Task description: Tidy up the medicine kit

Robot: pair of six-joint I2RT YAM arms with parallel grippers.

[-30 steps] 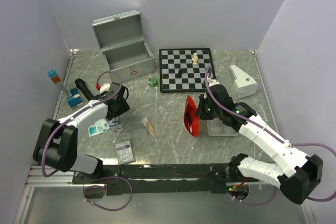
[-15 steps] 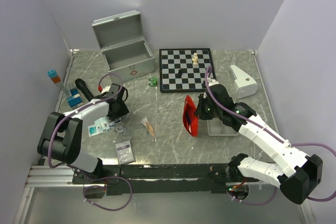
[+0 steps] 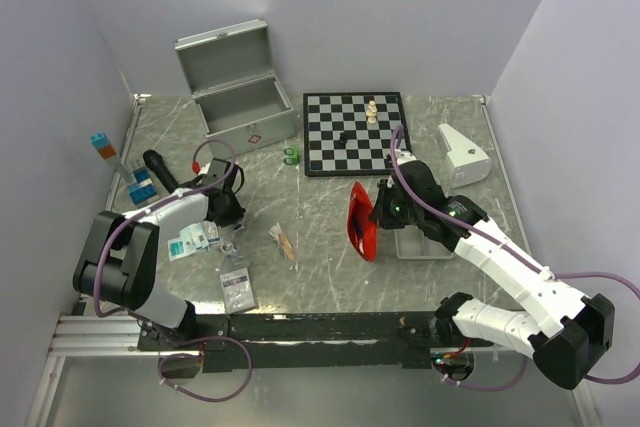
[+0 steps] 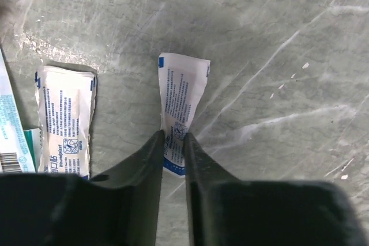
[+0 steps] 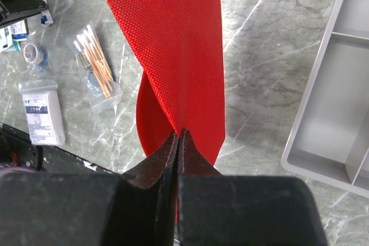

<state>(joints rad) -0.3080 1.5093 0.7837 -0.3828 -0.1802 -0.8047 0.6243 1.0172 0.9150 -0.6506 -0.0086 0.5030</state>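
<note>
Nearest the arms, the left jaws stand narrow over the tabletop (image 4: 277, 38), pinching the near end of a white sachet (image 4: 183, 99). A second sachet (image 4: 64, 119) lies just beside it. Over to the right, the right jaws are fully closed on a fold of the red pouch (image 5: 179, 50), holding it upright. At the far left the silver case (image 3: 240, 112) sits with its lid open. The step in hand looks like gathering loose supplies. Next, the sachet needs lifting clear and carrying to the pouch or case.

Silver case (image 3: 240, 97) open, rear-left; red pouch (image 3: 362, 219) upright, centre.
</note>
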